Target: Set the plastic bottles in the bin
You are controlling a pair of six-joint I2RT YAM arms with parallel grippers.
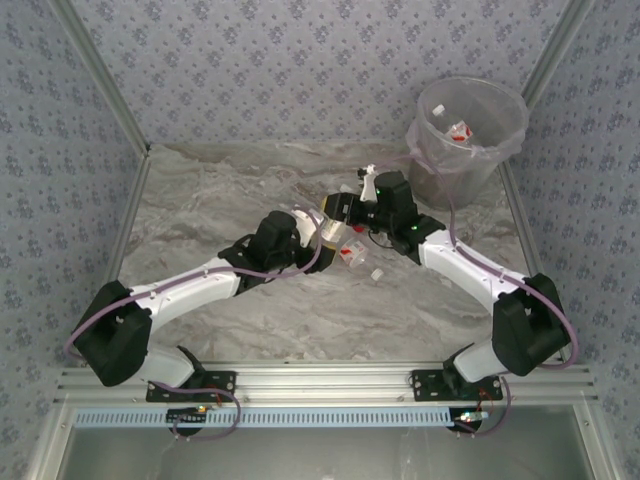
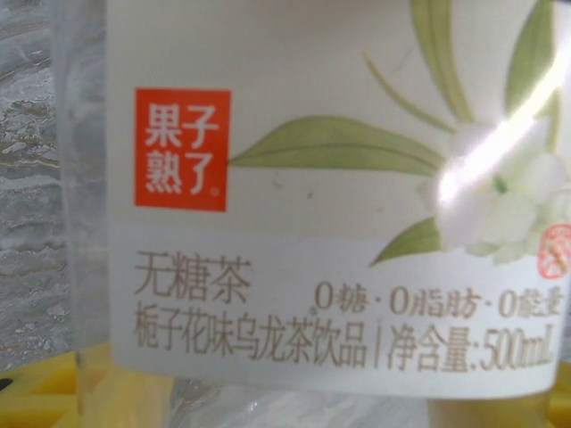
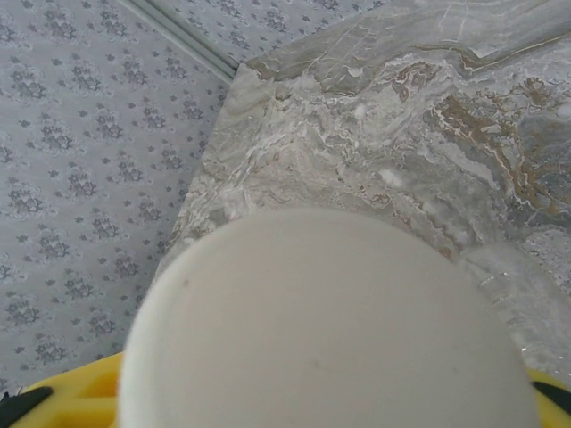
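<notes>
The left gripper (image 1: 333,226) is clenching a white-labelled tea bottle (image 2: 312,178) at mid-table, the label crowding its wrist camera. The right gripper (image 1: 360,204) is hovering just beside it, with a pale rounded shape (image 3: 321,330) sitting above its yellow fingers (image 3: 71,406); whether it is gripping cannot be told. Another clear bottle (image 1: 354,257) is lying on the marble just nearer the bases. The bin (image 1: 455,175) is standing in the far right corner of the table (image 1: 200,200), holding bottles (image 1: 459,130). Open marble is stretching away to the left.
</notes>
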